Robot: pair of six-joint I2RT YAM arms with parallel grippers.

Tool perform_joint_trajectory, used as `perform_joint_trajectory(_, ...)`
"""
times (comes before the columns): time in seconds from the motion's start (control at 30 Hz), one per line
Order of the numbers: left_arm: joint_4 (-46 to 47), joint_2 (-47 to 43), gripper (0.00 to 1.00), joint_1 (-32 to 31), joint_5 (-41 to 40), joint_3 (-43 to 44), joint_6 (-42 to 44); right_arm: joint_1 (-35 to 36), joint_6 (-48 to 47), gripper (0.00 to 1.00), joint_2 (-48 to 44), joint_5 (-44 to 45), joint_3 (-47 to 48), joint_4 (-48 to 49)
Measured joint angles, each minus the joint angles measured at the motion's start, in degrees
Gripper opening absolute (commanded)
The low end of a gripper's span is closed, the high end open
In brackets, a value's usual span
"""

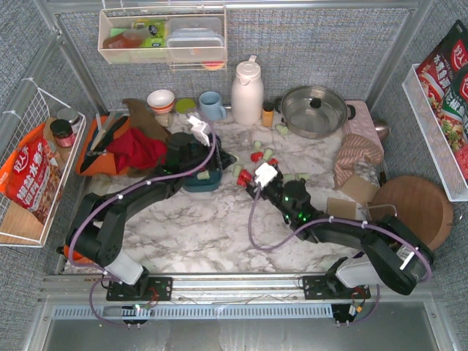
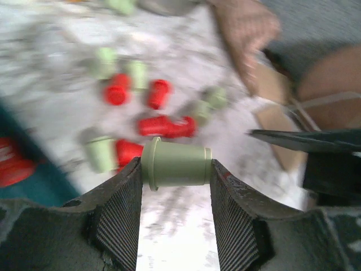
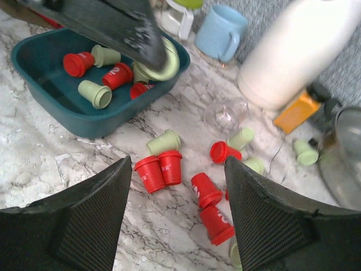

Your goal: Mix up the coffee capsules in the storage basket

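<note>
Crosswise between left fingers (image 2: 115, 217), a mint capsule (image 2: 177, 165), rim against one.

Left arm (image 1: 110, 223) and right arm (image 1: 351, 230): matte black links, pale grey housings nearest the desk's (image 1: 197, 227) front edge, lilac cables (image 1: 146, 184) alongside, black cross-hatched fingers (image 3: 84, 220).

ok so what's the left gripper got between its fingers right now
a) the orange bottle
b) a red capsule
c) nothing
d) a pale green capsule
d: in the left wrist view a pale green capsule lies sideways, pinched in the left gripper.
</note>
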Motion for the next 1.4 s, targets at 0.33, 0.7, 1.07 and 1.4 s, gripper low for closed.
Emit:
perform_joint_trajectory(0.33,-10.36,6.88,0.59,6.6,-22.69,3.96,2.91,-4.33,25.83,0.69,8.74,6.82,20.44,-33.38)
perform_joint_trajectory(0.7,-11.43,7.21,1.0,7.32,-31.21,1.95,3.91,0.22,53.9,0.75,22.58,14.27,26.91,-43.19)
perform_joint_trajectory(1.07,-7.3,-5.92,1.0,7.32,-32.28,-6.6,2.69,2.27,57.46,0.7,29.31,24.87,33.77,-44.98)
perform_joint_trajectory(1.4,-6.84,-5.92,1.0,7.34,-31.01,-6.64,2.84,2.29,58.07,0.49,32.68,27.3,37.11,-45.59)
